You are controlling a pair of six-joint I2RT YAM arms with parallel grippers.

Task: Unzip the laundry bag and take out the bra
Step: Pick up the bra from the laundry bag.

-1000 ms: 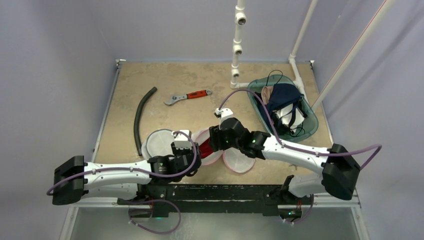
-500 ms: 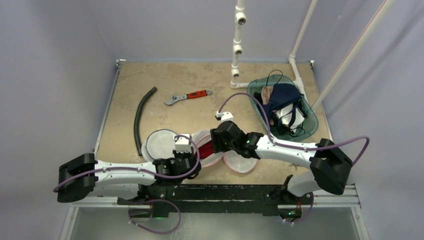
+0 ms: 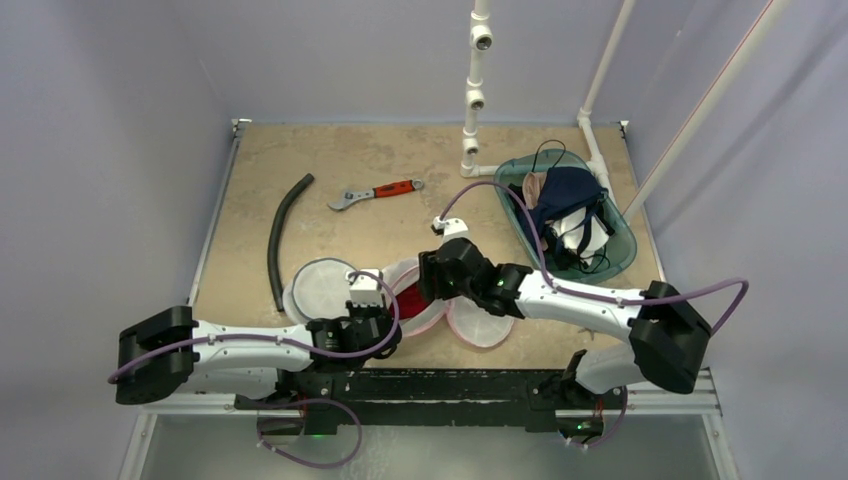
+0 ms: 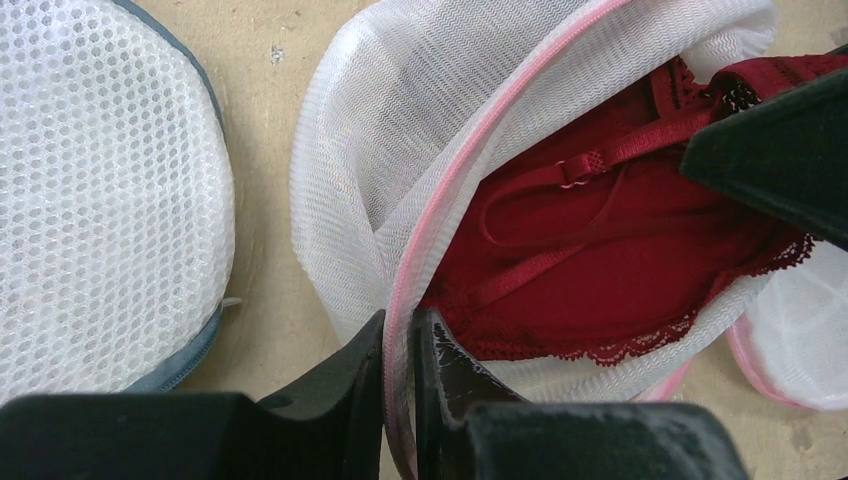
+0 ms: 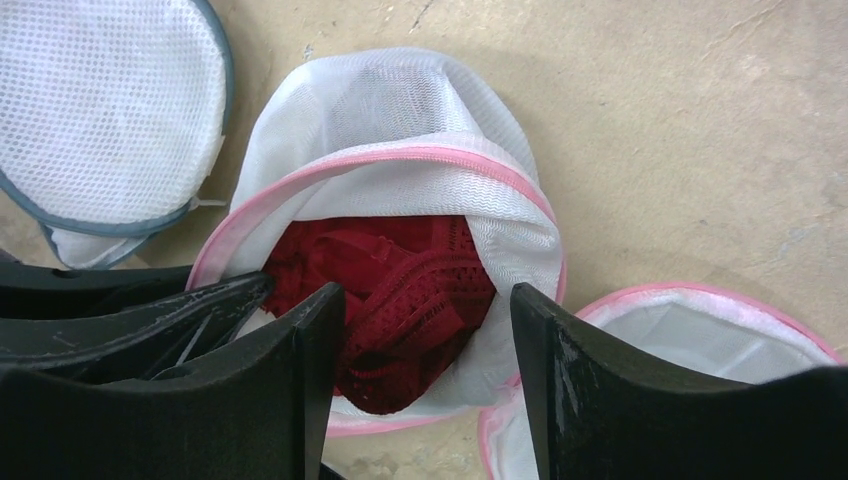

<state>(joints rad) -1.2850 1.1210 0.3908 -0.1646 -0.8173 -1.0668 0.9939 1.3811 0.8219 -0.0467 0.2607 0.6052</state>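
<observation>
1. My left gripper (image 4: 400, 332) is clenched on the laundry bag (image 4: 400, 130). The pink zipper edge runs up between my two fingers at the near side of the bag's mouth.
2. My right gripper (image 5: 425, 300) is released, its jaws spread wide. It hangs over the mouth of the bag with one finger on each side of the red cloth. I cannot tell whether either finger touches it.
3. The laundry bag lies on the table (image 3: 350, 150) near the front edge, about midway between my two arms. Its mouth gapes open along the pink zipper.
4. The bra (image 5: 400, 290) is inside the bag, dark red with lace trim and thin straps. It shows through the open mouth, bunched up, and none of it lies out on the table.
5. Just left of the bag lies a grey-rimmed mesh pouch (image 4: 100, 190), round and flat.
6. Just right of the bag and a little nearer lies a pink-rimmed mesh pouch (image 5: 700, 340), also flat on the table.
7. Farther back on the left lies a curved black hose (image 3: 280, 235). To its right is a wrench (image 3: 375, 192) with a red handle.
8. At the far right stands a green basin (image 3: 510, 190) holding a heap of dark and pale clothes (image 3: 565, 195), beside a white pipe frame (image 3: 472, 100).
</observation>
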